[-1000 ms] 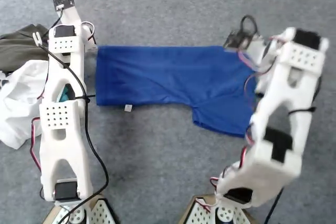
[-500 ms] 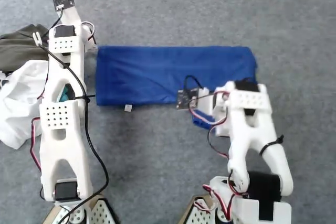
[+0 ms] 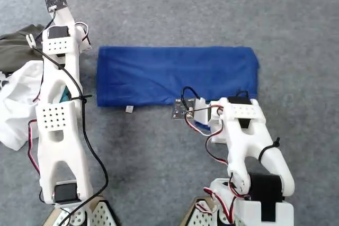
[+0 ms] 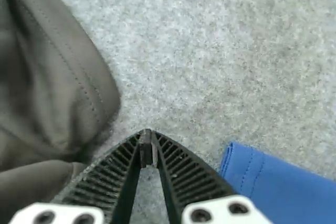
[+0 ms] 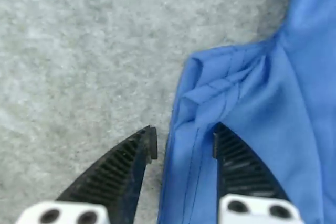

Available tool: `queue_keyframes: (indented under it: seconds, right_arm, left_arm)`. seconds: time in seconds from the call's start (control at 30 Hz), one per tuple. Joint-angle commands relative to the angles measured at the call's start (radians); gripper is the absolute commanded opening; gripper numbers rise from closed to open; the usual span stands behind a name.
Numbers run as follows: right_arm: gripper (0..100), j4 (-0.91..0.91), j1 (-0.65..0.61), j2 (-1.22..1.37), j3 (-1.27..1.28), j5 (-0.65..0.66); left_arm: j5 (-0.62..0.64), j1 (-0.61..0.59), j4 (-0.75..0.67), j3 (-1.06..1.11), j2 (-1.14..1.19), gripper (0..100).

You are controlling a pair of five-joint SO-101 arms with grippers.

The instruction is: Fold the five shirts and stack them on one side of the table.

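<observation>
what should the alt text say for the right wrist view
The right tool is open around the bunched hem of a blue shirt, one finger over the fabric, the other over the grey table beside it. Creases gather at the shirt's corner just ahead of the tool.

In the high view, a stretch of the blue shirt along its near hem is covered by the right arm, so the lie of the fabric there cannot be made out. The olive shirt and the white shirt are cut off by the left edge and are partly hidden behind the left arm. The white tag just beside the hem is too small to be read. In the right wrist view, the blue cloth is cropped by the frame and partly covered by one finger of the right gripper.
</observation>
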Motion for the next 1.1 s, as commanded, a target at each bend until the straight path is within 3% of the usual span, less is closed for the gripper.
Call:
queue_keyframes:
  seconds: [0.0, 0.23, 0.43, 0.63, 0.9, 1.07]
  right_arm:
    - [19.1, -0.015, 0.015, 0.079, -0.053, -0.005]
    - [18.2, -0.014, 0.044, 0.174, -0.147, -0.005]
    - [1.3, -0.023, 0.041, 0.18, -0.163, -0.005]
    - [1.5, -0.064, 0.043, 0.18, -0.191, -0.04]
    - [1.5, 0.252, 0.037, 0.197, -0.584, -0.046]
    - [1.5, 0.319, -0.017, 0.338, -0.834, -0.046]
  left_arm:
    - [0.005, -0.01, -0.003, -0.058, -0.021, 3]
    - [0.005, -0.013, -0.003, -0.058, -0.021, 3]
    - [0.005, -0.013, -0.003, -0.058, -0.021, 3]
    - [0.005, -0.013, -0.003, -0.058, -0.021, 3]
    - [0.005, -0.013, -0.005, -0.058, -0.021, 3]
    - [0.005, -0.012, -0.005, -0.058, -0.021, 3]
